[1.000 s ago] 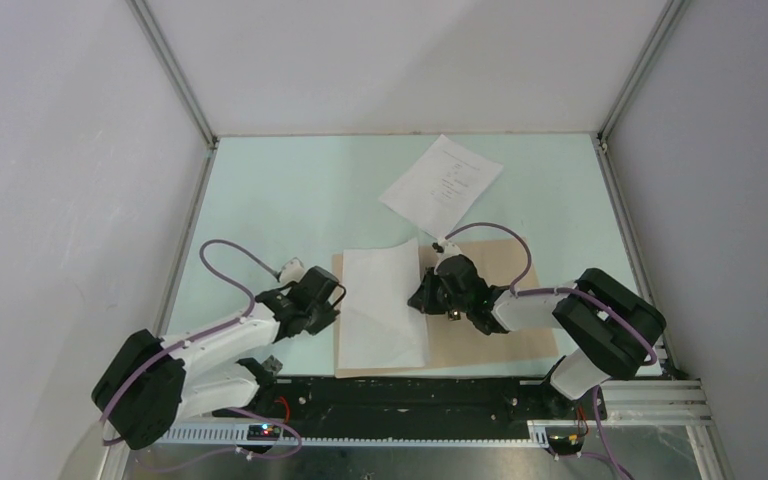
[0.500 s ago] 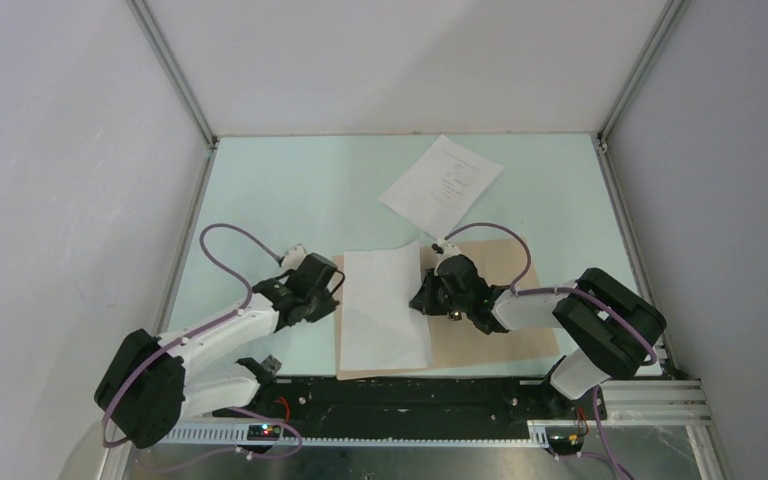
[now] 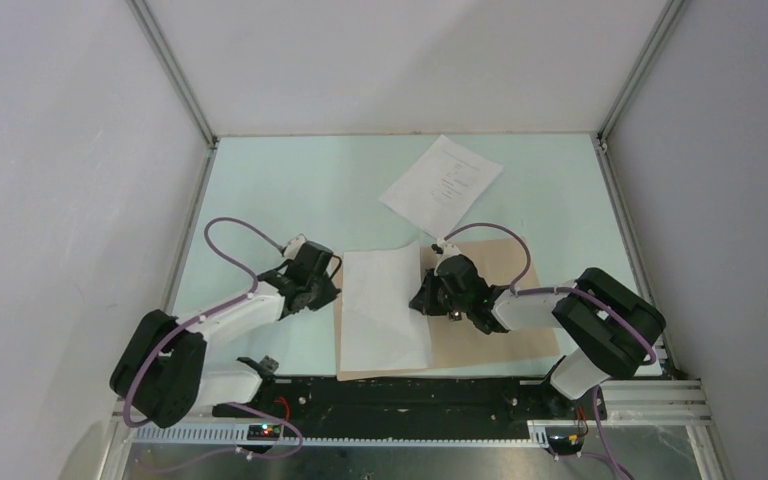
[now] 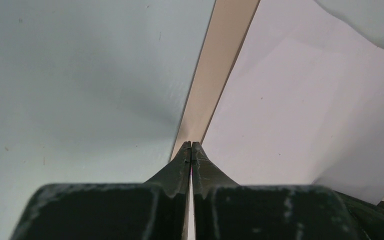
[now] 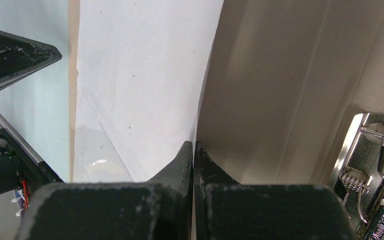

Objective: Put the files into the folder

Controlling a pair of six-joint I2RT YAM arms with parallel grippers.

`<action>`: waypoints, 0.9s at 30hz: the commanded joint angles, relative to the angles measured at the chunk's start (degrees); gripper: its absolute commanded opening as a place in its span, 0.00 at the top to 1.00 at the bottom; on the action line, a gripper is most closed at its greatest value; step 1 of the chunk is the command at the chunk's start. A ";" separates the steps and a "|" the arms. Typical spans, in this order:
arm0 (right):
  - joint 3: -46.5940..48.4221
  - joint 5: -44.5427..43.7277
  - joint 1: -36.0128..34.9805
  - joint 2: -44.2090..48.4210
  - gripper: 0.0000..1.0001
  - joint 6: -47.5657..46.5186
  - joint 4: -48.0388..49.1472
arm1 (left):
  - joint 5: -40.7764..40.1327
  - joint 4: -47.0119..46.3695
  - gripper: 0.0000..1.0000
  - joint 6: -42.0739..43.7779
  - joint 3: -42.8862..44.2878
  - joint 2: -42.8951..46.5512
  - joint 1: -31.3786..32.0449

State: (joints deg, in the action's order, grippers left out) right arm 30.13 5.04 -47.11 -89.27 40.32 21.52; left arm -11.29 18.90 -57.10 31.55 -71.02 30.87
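The tan folder (image 3: 485, 330) lies open near the table's front. A blank sheet (image 3: 385, 310) lies on its left half, right edge curled up. My right gripper (image 3: 422, 298) is shut on that right edge; in the right wrist view the sheet's edge (image 5: 145, 75) runs into the closed tips (image 5: 194, 145). My left gripper (image 3: 332, 285) is shut, its tips (image 4: 191, 145) over the bare strip of folder (image 4: 220, 60) left of the sheet (image 4: 305, 110). The printed sheet (image 3: 442, 185) lies flat at the back, apart from both grippers.
The folder's metal clip (image 5: 367, 165) is on its spine, just right of my right gripper. Pale green tabletop (image 3: 280, 200) surrounds the folder. White walls and aluminium posts (image 3: 175, 70) enclose the table. A black rail (image 3: 410, 395) runs along the front edge.
My left gripper has moved a little toward the back along the folder's left edge, staying shut. The right gripper and the blank sheet have not moved.
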 commanded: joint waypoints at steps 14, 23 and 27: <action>1.42 0.10 0.14 1.01 1.00 -1.74 -1.00 | 2.99 -4.06 1.00 0.02 -2.76 -6.62 -4.78; 1.42 0.83 0.47 2.87 1.00 -4.56 -3.19 | 3.14 -3.27 1.00 1.55 -1.98 -7.63 -6.33; 1.42 2.01 0.70 3.52 1.00 -5.87 -3.28 | 3.43 -3.15 1.00 1.91 -1.58 -8.02 -6.60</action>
State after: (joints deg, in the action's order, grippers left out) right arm 30.30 5.48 -46.63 -87.92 37.19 19.11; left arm -5.34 10.92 -56.97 30.85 -76.60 25.30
